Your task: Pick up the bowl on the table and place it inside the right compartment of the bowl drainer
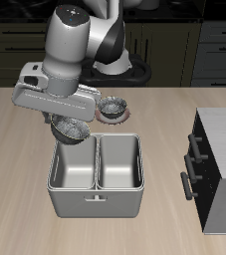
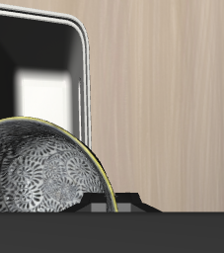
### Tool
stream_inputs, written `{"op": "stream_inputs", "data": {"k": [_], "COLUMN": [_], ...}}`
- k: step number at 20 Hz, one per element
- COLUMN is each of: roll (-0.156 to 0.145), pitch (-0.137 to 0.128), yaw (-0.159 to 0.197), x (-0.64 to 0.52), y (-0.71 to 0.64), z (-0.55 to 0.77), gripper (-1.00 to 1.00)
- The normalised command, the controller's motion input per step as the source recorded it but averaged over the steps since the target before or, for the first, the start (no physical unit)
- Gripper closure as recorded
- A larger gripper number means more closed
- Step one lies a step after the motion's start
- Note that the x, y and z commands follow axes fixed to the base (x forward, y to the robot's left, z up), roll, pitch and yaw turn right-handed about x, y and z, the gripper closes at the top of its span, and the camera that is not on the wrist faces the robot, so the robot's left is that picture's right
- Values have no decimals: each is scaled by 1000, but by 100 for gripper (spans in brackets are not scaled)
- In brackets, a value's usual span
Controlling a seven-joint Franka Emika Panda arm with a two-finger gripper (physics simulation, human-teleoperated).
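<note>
The small silvery-grey bowl [image 1: 71,128] with mottled sides hangs in the air, and my gripper [image 1: 69,120] is shut on its rim. It hovers over the back rim of the bowl drainer [image 1: 97,202], above the well farther from the cabinet. The drainer is a grey metal tub with two deep wells and a small handle on its front. In the wrist view the bowl [image 2: 35,173] fills the space close to my gripper [image 2: 104,206], with the drainer's rounded rim [image 2: 82,69] and one dark well beyond it. Both wells look empty.
A similar bowl on a pale saucer [image 1: 113,107] stands on the table just behind the drainer. A grey cabinet with dark front and handles [image 1: 220,164] stands at the table's side, beside the drainer.
</note>
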Motion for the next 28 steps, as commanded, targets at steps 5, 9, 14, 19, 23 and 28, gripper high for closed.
{"op": "stream_inputs", "data": {"k": [5,9,14,19,23,28], "roll": [11,-9,10,-2,17,45], "pitch": [6,14,6,-4,-11,-27], "yaw": [5,21,9,1,-1,-16], "x": [4,15,25,23,-41,-79], "y": [34,45,-12,-56,28,151], "z": [-45,-13,-44,-13,73,210], "gripper": [100,100,-100,-100,-100,-100]}}
